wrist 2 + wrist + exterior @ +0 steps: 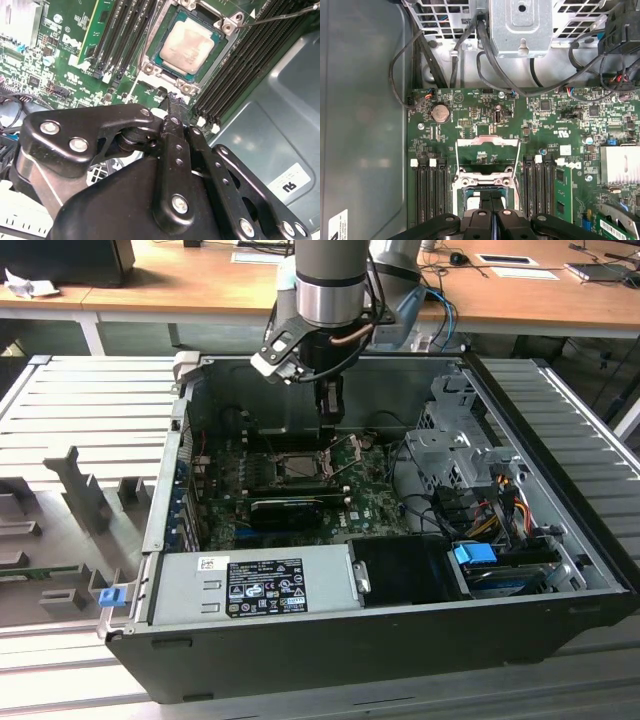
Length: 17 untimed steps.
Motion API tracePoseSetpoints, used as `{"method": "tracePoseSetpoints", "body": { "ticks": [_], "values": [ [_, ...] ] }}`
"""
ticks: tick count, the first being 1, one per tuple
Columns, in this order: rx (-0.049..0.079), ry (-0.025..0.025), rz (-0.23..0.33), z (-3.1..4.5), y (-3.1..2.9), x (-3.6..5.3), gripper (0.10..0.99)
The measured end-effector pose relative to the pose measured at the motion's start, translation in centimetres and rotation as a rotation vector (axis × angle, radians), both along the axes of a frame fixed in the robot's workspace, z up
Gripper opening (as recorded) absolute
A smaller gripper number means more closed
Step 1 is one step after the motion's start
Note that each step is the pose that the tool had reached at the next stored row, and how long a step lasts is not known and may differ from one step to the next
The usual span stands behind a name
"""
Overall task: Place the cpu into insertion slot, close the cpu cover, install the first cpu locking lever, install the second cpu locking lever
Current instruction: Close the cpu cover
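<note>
While the cpu (189, 42) already lies in the insertion slot (150, 66), the cpu cover (487, 142) looks raised open and 2 thin locking levers jut free — 1 step done, 3 left. The gripper (172, 100), pinched together and empty, hovers just beside the slot.

One cpu (187, 44), one coin battery (440, 113), one computer case (350, 652)

The robot arm (330, 280) reaches straight down, its black gripper (330, 418) pointing vertically, both fingers (485, 205) pressed together and holding nothing.
</note>
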<state>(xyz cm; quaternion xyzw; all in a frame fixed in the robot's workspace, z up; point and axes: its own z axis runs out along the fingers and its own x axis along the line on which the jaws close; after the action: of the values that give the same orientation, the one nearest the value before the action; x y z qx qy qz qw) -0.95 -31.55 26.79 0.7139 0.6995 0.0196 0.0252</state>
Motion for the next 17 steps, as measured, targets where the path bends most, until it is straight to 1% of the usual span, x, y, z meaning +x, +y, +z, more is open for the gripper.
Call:
{"method": "tracePoseSetpoints", "body": {
  "ticks": [17],
  "values": [
    [0.0, 0.001, 0.002, 0.0, 0.05, 1.23, 0.106]
  ]
}}
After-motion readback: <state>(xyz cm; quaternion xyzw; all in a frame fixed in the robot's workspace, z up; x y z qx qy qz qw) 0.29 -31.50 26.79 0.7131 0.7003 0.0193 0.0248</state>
